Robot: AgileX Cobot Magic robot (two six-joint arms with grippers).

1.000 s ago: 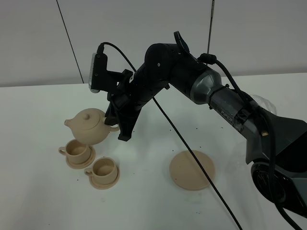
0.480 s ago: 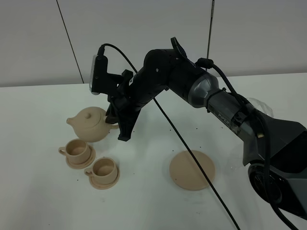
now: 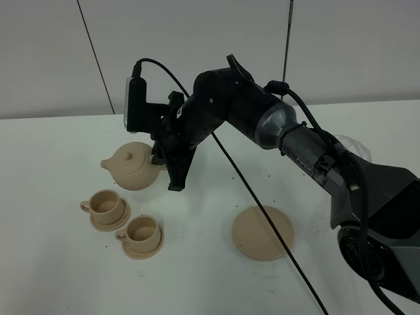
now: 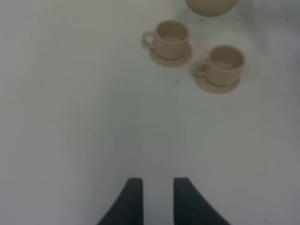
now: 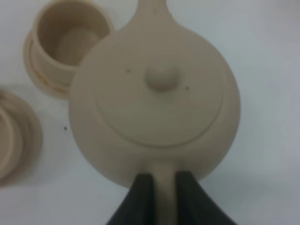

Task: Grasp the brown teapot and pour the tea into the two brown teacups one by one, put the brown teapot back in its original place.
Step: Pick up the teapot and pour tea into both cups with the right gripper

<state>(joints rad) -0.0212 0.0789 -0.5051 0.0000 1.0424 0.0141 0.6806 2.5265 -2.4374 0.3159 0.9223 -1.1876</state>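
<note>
Found the right gripper (image 3: 161, 172) clamped on the loop handle of the brown teapot (image 3: 134, 169). In the right wrist view, saw both dark fingers (image 5: 143, 197) pressed against the handle's two sides.

Noted the teapot about upright, lid on, knob uppermost, spout toward the left edge of the white table (image 3: 52, 275). Appears held clear of the surface, over the table's left half and nearer the far edge than the cups. Cannot confirm the clearance from these views.

Logged the two brown teacups: far teacup (image 3: 105, 205) just in front of the teapot, near teacup (image 3: 142, 230) just beside it toward the front edge. Saw each upright on its own small saucer (image 3: 110, 226), loop handles toward the left edge.

Found the wide round saucer (image 3: 262, 231) lying flat right of centre, toward the front edge, well apart from cups and teapot. Noted a black cable (image 3: 243, 186) crossing it in the exterior high view.

Saw the left gripper (image 4: 153, 187) in its wrist view only: fingertips parted by a narrow gap, table showing between them, nothing held, well apart from both cups.
</note>
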